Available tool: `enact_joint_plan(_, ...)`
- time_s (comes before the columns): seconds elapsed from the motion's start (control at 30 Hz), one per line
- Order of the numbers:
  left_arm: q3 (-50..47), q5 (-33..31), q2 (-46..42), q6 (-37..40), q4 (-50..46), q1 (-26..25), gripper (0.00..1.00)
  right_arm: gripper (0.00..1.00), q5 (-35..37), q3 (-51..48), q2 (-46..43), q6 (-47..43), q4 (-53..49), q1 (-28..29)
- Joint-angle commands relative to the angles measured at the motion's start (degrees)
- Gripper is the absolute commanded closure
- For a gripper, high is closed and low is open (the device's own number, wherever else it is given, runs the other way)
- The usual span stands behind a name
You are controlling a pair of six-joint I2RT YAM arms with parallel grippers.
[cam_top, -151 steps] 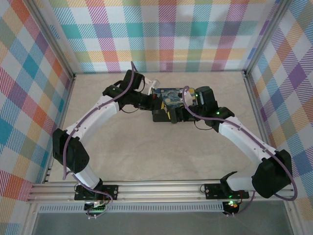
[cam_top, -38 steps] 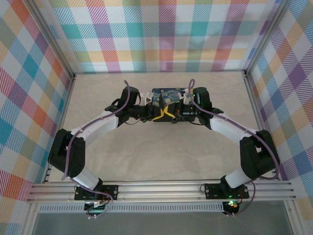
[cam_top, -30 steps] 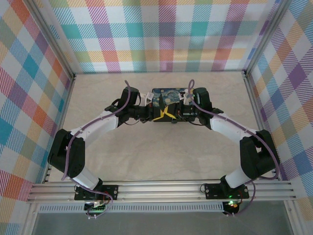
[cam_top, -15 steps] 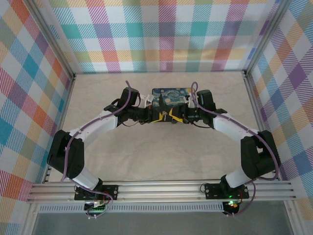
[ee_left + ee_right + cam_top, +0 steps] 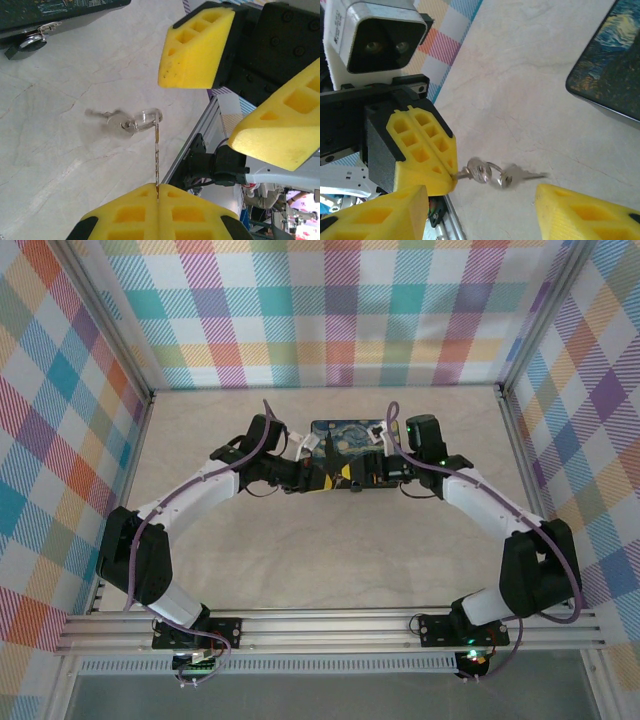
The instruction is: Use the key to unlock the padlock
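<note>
Clamping a thin silver key (image 5: 156,160), the left pincer (image 5: 157,192) looks gridded, yellow, blocky.

**Sharing one key bunch (image 5: 131,120) across both wrist views**

Looking down from above and behind the arm bases (image 5: 195,625), well away from the bunch, taking in the whole table (image 5: 300,550). Peering from the left wrist, close beside the bunch, facing the right gripper (image 5: 200,107). Peering from the right wrist, equally near, facing the left gripper (image 5: 451,172).
</note>
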Motion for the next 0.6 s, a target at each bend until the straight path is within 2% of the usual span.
enact_joint_plan(0.0, 2.1, 2.0, 0.4, 2.4, -2.4, -0.9, 1.0, 0.41, -6.2, 2.6, 1.7, -5.0, -2.2, 0.1)
enact_joint_plan(0.23, 3.2, 1.9, 0.0, 2.6, -3.1, -1.1, 1.0, 0.37, -8.2, 3.0, 1.8, -8.4, -4.4, 0.5)
enact_joint_plan(0.57, 4.0, 3.6, 0.4, 4.4, -4.6, -1.7, 1.0, 0.38, -10.0, 3.7, 2.9, -9.6, -3.8, 2.2)
